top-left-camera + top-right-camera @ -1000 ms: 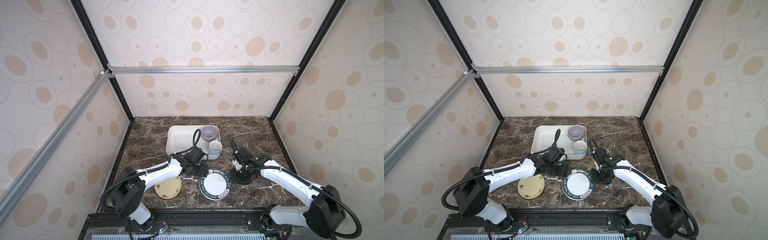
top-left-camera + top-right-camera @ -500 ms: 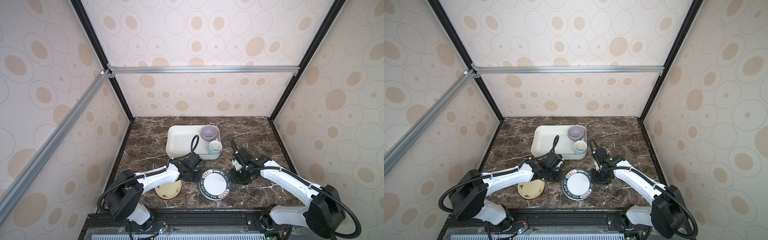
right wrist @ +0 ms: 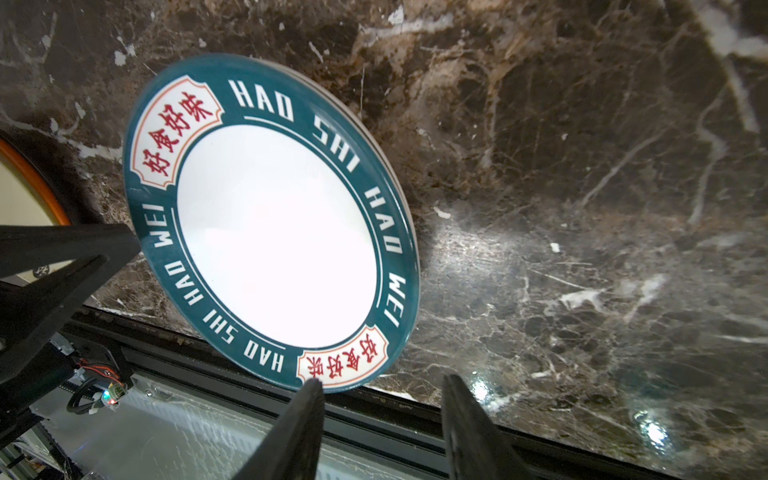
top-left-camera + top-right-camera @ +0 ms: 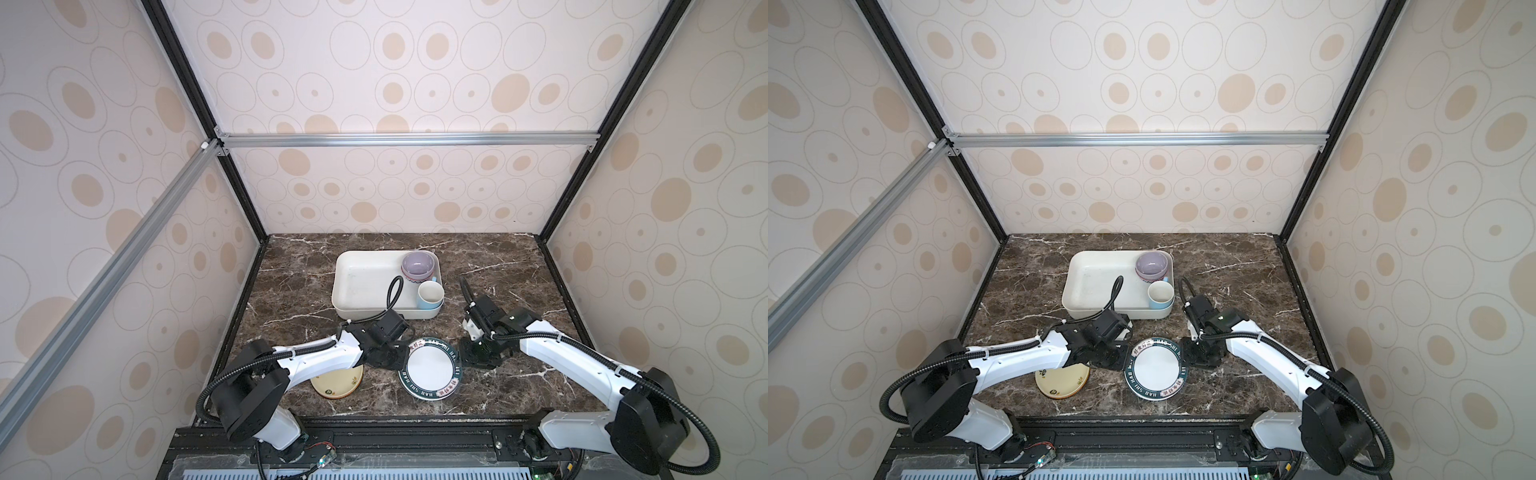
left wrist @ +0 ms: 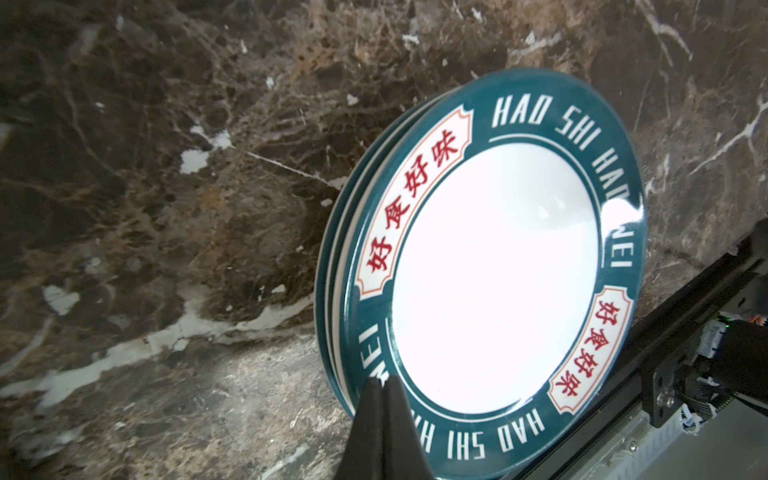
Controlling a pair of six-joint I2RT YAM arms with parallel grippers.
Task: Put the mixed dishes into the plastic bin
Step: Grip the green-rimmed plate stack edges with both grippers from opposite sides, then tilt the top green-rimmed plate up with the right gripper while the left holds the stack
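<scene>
Left pincer (image 5: 383,386) had pressed together at the green-rimmed plate (image 4: 430,368); right pincer (image 3: 382,379) spread. Lilac bowl (image 4: 417,266), mug (image 4: 431,294) lay in the bin (image 4: 357,291); yellow plate (image 4: 336,384) waited.

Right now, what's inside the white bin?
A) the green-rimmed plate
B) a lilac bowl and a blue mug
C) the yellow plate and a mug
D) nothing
B: in both top views the lilac bowl and light blue mug sit inside the white bin, while the green-rimmed plate and pale yellow plate are outside it on the marble tabletop.
</scene>
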